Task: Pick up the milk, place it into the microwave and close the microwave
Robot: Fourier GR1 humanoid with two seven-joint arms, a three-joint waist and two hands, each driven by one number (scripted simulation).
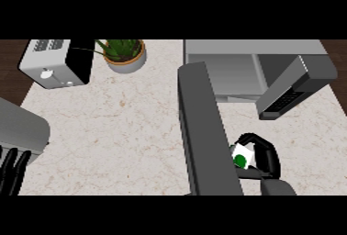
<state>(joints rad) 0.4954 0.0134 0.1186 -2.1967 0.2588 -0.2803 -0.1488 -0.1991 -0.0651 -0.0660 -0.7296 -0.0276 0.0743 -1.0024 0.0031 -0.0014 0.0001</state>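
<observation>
light: even, soft | shadows: faint | glare: none visible | blur: slight

The right robot hand (265, 158) is curling round the milk (241, 156), a white carton with a green mark, just beside the microwave door (203, 133), which is standing wide open across the pale table (115, 124). The microwave (271, 69) is sitting at the far right. A toaster (58, 64) and a potted plant (124, 54) are standing at the far left. The left robot hand (13, 167) is resting open at the left edge.
</observation>
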